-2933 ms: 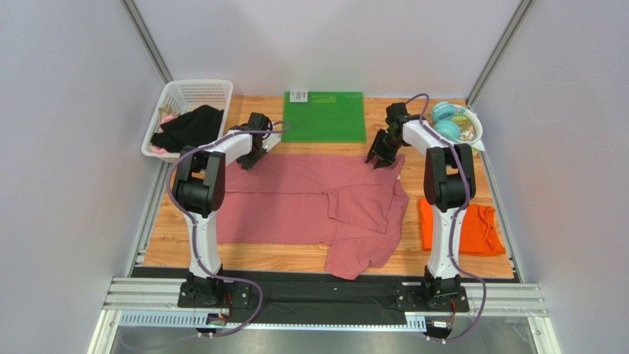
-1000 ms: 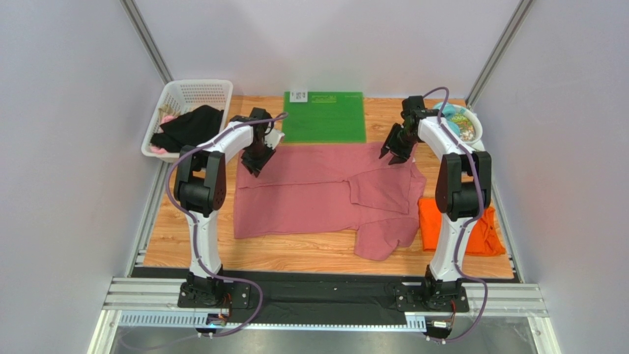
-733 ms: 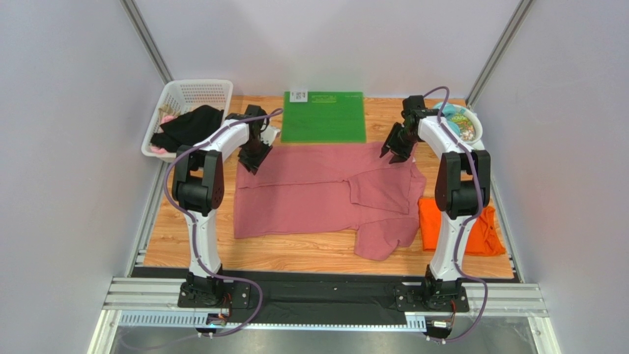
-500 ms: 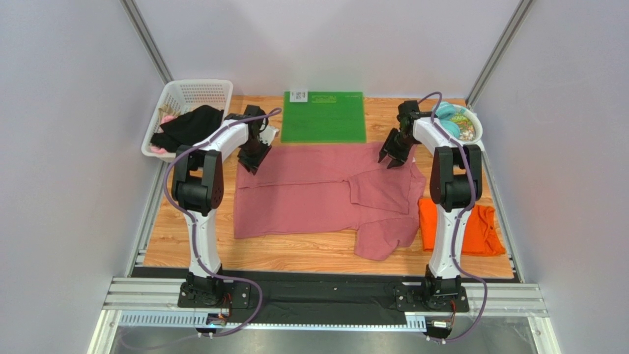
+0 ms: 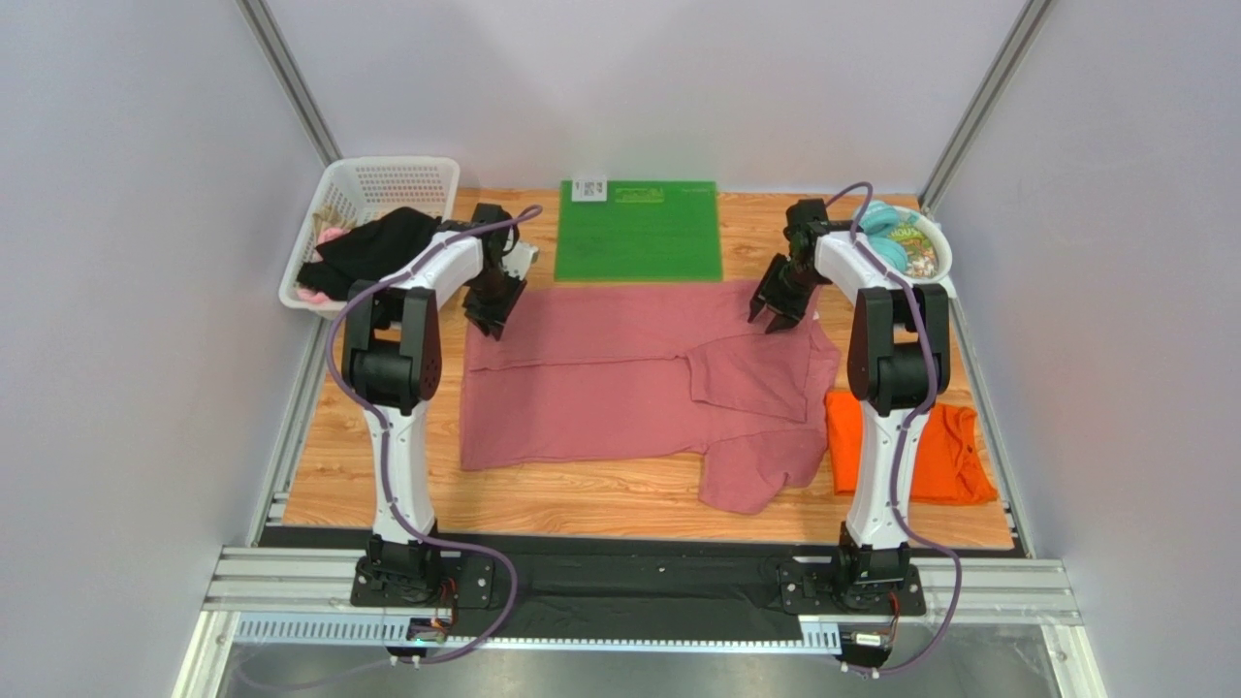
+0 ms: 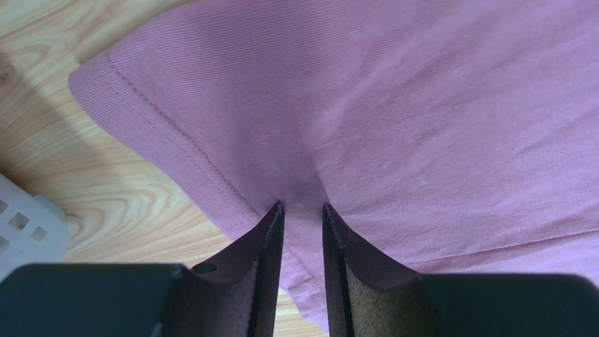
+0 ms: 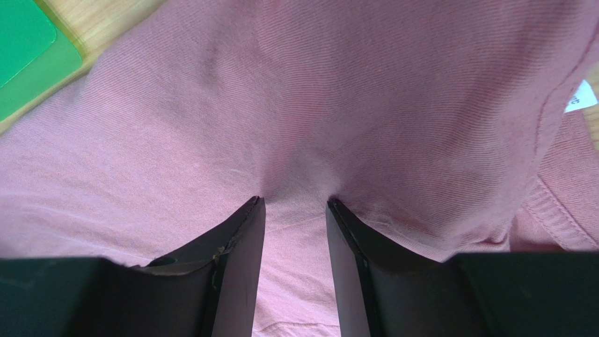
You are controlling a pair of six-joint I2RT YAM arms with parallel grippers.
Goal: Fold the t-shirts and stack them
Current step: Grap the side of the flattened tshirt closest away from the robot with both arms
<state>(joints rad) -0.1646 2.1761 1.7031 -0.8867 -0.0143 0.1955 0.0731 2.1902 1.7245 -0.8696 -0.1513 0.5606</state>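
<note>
1. The pink shirt (image 5: 612,386) lies spread in the middle of the top view on the wooden table (image 5: 350,473). One part of it is folded over toward the lower right.
2. The left gripper (image 6: 302,208) is at the upper left corner of this shirt. Its fingers are narrow and parted over pink cloth near the hem.
3. The right gripper (image 7: 294,201) is at the upper right corner. Its fingers are narrow too, and parted over the pink cloth.
4. The orange shirt (image 5: 918,454) lies at the right side, just beside the pink one.
5. The green mat (image 5: 641,230) is above the pink shirt, and the white basket (image 5: 382,172) is at the upper left.
</note>
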